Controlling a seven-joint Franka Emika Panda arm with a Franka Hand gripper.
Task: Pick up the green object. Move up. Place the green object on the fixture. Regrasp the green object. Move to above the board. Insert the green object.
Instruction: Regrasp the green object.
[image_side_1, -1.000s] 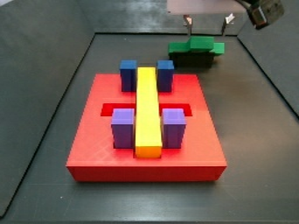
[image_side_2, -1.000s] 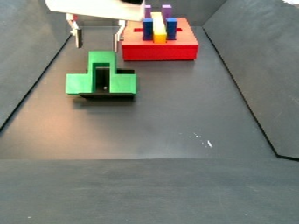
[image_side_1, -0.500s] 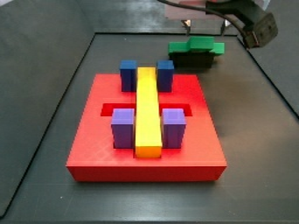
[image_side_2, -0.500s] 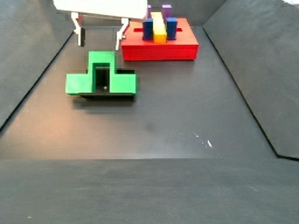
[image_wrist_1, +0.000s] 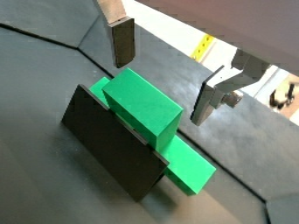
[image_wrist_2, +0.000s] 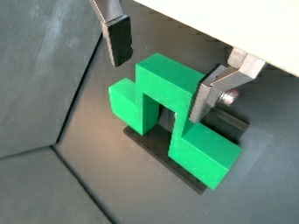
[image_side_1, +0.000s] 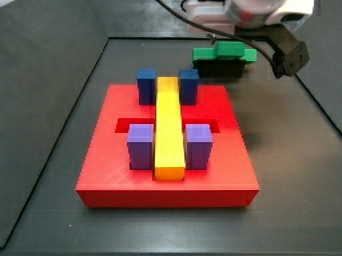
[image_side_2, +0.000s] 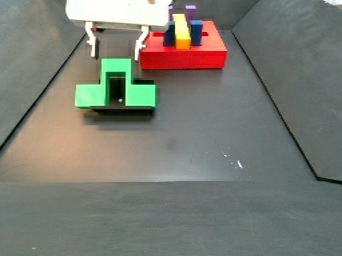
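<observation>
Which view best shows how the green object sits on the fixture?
A wrist view: the green object straddles the fixture, with the open end effector above it. A side view shows it from farther; in another it is small.

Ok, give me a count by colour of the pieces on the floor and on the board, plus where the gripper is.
Green: 1, the green object sitting on the fixture
Red: 1, the board
Yellow: 1, bar
Blue: 2, blocks
Purple: 2, blocks
Black: 1, the fixture
Total: 8
The gripper is open above the green object.
</observation>
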